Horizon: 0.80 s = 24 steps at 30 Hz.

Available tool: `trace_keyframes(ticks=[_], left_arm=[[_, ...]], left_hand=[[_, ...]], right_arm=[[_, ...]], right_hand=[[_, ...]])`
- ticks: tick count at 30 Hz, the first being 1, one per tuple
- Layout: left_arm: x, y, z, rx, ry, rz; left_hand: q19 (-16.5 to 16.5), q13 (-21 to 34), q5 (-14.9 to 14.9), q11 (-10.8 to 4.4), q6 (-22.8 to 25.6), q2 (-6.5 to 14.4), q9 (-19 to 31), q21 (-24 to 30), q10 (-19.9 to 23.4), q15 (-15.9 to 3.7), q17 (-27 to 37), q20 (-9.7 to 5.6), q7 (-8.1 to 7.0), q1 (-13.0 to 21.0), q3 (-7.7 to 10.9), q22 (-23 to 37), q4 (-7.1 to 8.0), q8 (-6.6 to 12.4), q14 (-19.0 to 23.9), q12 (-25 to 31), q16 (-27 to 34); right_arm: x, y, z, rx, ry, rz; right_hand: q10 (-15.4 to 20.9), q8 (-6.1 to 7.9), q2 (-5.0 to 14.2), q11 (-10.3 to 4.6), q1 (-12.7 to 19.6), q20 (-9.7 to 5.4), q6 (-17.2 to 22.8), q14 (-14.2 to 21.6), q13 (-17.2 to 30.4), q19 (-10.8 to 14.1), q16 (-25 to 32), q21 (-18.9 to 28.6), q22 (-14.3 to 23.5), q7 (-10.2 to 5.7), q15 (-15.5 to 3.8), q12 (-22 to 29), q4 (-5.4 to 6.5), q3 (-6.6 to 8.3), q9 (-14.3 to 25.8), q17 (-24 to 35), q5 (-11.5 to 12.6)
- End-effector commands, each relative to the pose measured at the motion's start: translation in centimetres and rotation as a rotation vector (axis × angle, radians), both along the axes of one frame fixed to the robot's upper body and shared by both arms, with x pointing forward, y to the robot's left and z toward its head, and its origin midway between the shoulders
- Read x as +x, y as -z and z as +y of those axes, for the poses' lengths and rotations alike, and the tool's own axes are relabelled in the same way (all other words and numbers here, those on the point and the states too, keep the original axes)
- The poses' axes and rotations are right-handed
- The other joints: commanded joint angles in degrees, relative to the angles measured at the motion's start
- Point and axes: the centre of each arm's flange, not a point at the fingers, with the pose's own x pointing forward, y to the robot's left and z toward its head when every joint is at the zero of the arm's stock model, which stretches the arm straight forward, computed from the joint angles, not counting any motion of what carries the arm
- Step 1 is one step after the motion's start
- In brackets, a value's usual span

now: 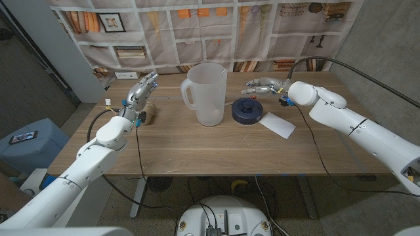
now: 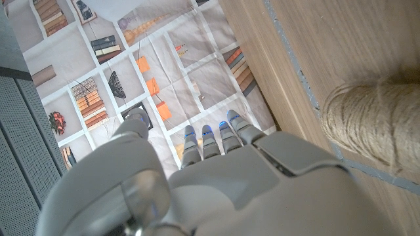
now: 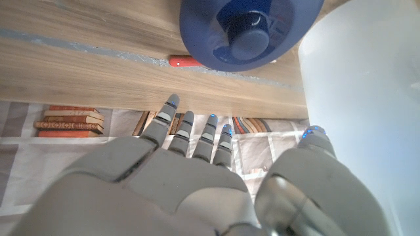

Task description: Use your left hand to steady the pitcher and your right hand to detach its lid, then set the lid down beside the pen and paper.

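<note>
The translucent white pitcher stands upright mid-table with its top uncovered; it also shows in the right wrist view. Its dark blue lid lies on the table just right of the pitcher, touching the near corner of the white paper. A red pen lies behind the lid. My right hand hovers behind the lid near the far edge, fingers stretched out, holding nothing. My left hand is raised at the table's left end, fingers straight, well apart from the pitcher.
A ball of brown twine sits on the table just below my left hand. A cable runs across the table's right part. A printed curtain hangs behind the far edge.
</note>
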Motion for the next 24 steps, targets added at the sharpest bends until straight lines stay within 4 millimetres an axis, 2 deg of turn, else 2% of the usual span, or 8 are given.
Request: trace_keyframes(ticks=[1,8,13,24], left_arm=[[0.1,0.1,-0.3,0.016,-0.026,-0.012],[-0.2,0.6,-0.4,0.011,-0.039,-0.043],[0.1,0.9,-0.9,0.011,-0.032,-0.04],[1.7,2.6,-1.8,-0.057,-0.013,-0.042]], left_hand=[[0.8,0.0,0.3,0.21,0.5,0.4,0.0,0.4,0.4,-0.27,0.1,-0.08,-0.1,-0.7,0.57,0.2,-0.02,0.09,0.1,0.5,0.1],[1.0,0.0,0.3,0.03,0.2,0.7,0.0,0.5,0.1,-0.38,0.2,-0.06,-0.49,-1.4,0.69,0.2,0.35,-0.07,0.0,0.4,0.1],[0.3,0.0,0.3,-0.25,-1.0,0.8,-0.1,0.2,-1.3,-0.6,0.2,-0.26,-1.13,-2.3,0.95,0.2,0.65,-0.5,-0.8,-0.1,-0.1],[-0.6,-0.1,0.3,-0.52,-2.7,1.0,-0.1,-0.1,-2.7,-0.62,0.3,-0.99,-0.63,-4.0,1.23,0.2,1.46,-0.75,-1.7,-0.3,-0.2]], right_arm=[[0.3,0.3,-1.9,0.221,-0.067,-0.013],[0.7,1.5,-2.7,0.341,-0.129,-0.003],[0.9,2.1,-2.9,0.401,-0.17,0.008],[1.3,3.5,-4.2,0.589,-0.234,-0.011]], right_hand=[[-1.5,-0.43,0.52,-0.07,-0.9,-0.98,-0.7,-0.9,-0.3,-0.3,-0.6,0.1,0.1,0.03,-0.04,-0.1,0.62,-0.15,-0.1,-0.1,0.2],[-2.3,-0.52,0.93,0.18,-1.6,-1.69,-0.9,-1.7,-0.8,-0.7,-1.3,0.0,0.1,0.36,-0.46,-0.1,0.98,-0.3,-0.2,-0.4,0.2],[-3.3,-0.57,1.33,0.34,-1.9,-2.83,-1.2,-2.7,-1.3,-1.3,-2.0,-0.1,0.1,0.84,-1.16,-0.2,1.1,-0.29,-0.2,-0.8,0.1],[-3.5,-0.6,2.59,0.62,-3.4,-3.83,-1.4,-3.0,-2.1,-1.7,-2.5,0.0,0.1,2.35,-1.33,0.1,2.03,-0.42,-0.3,-1.1,0.0]])
